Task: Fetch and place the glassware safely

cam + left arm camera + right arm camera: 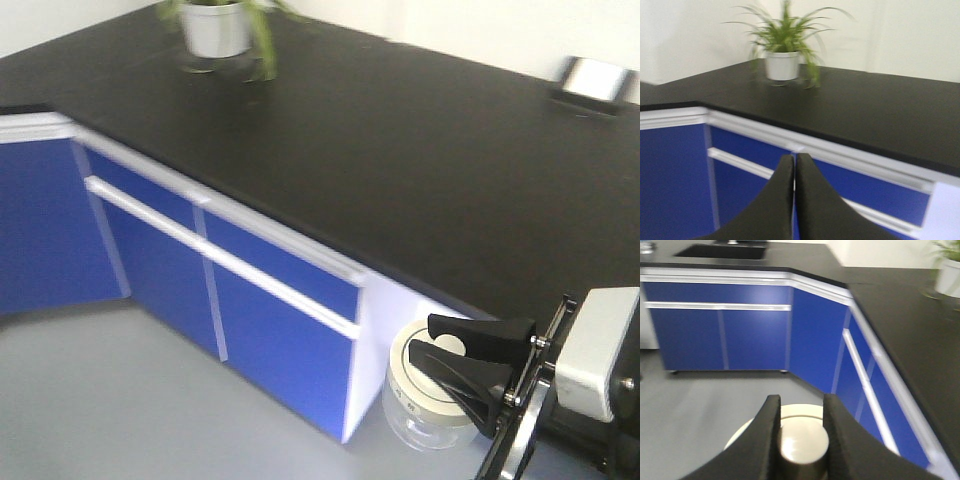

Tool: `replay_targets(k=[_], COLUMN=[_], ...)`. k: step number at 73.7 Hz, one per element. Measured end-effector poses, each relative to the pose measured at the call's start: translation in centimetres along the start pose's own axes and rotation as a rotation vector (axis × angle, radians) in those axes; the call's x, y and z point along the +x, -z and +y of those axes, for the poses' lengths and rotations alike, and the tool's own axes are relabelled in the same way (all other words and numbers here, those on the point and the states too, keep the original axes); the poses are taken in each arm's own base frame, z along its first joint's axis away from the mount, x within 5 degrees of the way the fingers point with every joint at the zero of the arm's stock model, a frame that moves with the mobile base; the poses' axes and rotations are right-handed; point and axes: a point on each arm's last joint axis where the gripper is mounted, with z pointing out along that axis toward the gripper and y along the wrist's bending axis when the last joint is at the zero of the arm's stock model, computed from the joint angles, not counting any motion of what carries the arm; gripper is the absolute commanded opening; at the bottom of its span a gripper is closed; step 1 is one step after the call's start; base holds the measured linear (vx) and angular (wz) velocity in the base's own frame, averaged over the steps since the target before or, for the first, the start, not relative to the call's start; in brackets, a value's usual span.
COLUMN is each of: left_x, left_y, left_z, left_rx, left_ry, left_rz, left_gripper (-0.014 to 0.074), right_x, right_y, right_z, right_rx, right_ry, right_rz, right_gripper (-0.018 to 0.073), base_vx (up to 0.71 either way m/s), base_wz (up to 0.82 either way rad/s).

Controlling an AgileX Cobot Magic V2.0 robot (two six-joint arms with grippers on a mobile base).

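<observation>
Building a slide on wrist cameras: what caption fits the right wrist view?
Right gripper pinching the knob of the cream lid, blue cabinets and black countertop beyond.

Countertop (400,150) black; cabinet doors (280,350) blue; jar lid (412,388) cream; floor (100,400) grey.

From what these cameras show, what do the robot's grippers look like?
Both have matte black fingers, broad at the base, curving to narrow tips: left gripper and right gripper. Behind the right one sits a pale grey boxy housing.
</observation>
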Motion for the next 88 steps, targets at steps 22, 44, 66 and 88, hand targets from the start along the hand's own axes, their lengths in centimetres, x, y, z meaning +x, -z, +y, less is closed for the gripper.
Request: replay_targets(k=[22,44,66,88], left_x=[0.0,0.0,0.0,0.0], left_y=[0.0,0.0,0.0,0.0], left_z=[0.0,0.0,0.0,0.0], left_rx=[0.0,0.0,0.0,0.0], left_ry=[0.0,0.0,0.0,0.0], left_rz=[0.0,0.0,0.0,0.0], left_gripper=[-0.0007,-0.0007,-0.0007,-0.0007], right_x=[0.0,0.01,0.01,0.01], right_y=[0.0,0.0,0.0,0.0], right_z=[-0.01,-0.02,-0.02,-0.01], right_rx=[0.001,0.002,0.002,0.001], right_ry=[0.0,0.0,0.0,0.0], right_rz=[0.001,0.001,0.001,0.001], right_gripper=[-0.0001,-0.0001,-0.0001,-0.0001], base_vx=[0.17,0.1,0.07,0.06], base_wz=[-0.86,-0.72,-0.36,-0.02])
